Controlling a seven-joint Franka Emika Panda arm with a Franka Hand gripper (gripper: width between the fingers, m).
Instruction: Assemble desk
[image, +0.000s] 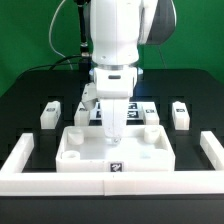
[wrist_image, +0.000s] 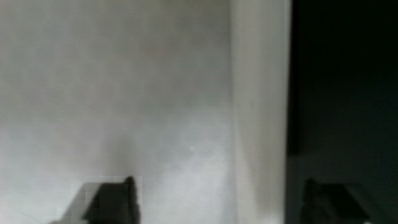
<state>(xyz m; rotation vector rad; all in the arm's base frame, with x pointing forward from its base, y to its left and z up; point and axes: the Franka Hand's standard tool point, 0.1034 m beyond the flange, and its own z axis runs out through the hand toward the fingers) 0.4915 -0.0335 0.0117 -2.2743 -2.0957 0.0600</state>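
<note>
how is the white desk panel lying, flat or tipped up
Flat: the panel rests level on the table, corner sockets facing up, front edge by the low wall.

the arm (image: 115, 40) covers part of the marker board (image: 142, 113), and the panel (wrist_image: 160, 100) blurs up close.

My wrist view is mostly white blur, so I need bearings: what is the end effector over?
Observer: The end effector hangs over the desk panel, about midway between its ends.
Operator: Where are the legs?
Observer: Off the panel: two legs on the exterior view's left, two more on its right.
Operator: Anything around the panel?
Observer: A low white border wall runs just along its camera-facing side.
</note>
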